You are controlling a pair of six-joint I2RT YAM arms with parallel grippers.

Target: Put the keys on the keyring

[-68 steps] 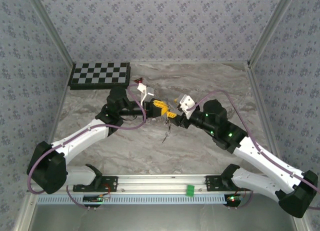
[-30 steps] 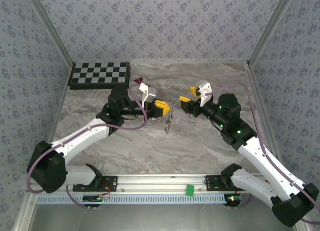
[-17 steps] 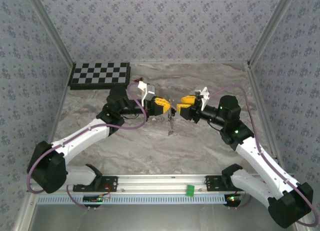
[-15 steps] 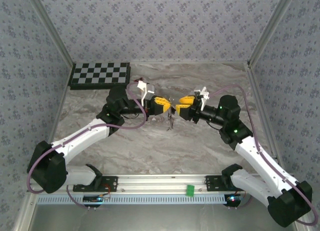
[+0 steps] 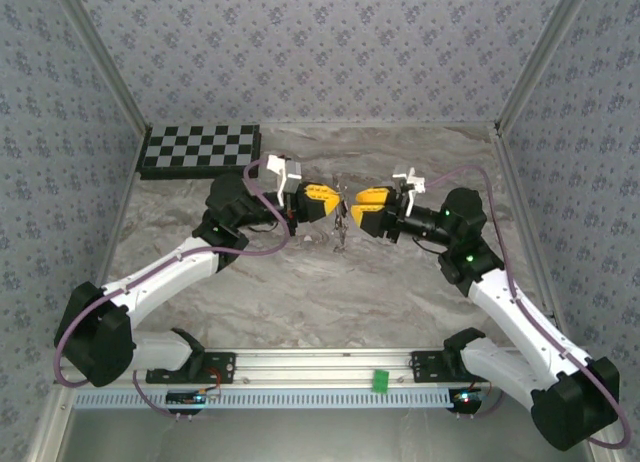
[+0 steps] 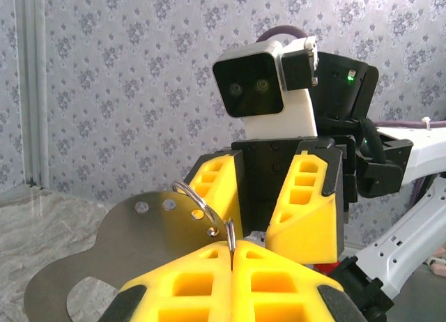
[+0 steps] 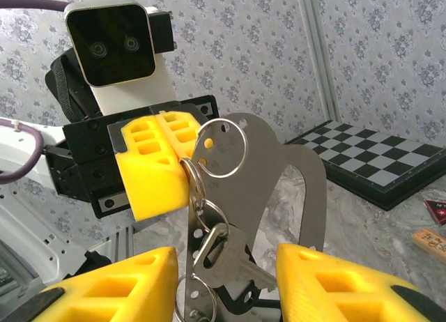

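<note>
Mid-table (image 5: 330, 302), keyring (image 5: 342, 217) well clear of walls (image 5: 320, 52)

The left claw (image 5: 333, 202) and right claw (image 5: 355, 208) are bright yellow with black bodies. The arms (image 5: 160, 272) are white with black joints, and the cables (image 5: 262, 244) are purple. The keyring (image 7: 224, 149), keys (image 7: 230, 256) and plate (image 6: 146, 228) are silvery. The counter (image 5: 300, 282) is marbled grey-beige. The walls (image 5: 320, 52) carry a grey-blue floral print. The checkerboard (image 5: 200, 149) is black and white, and a small tag (image 5: 380, 380) is green.
</note>
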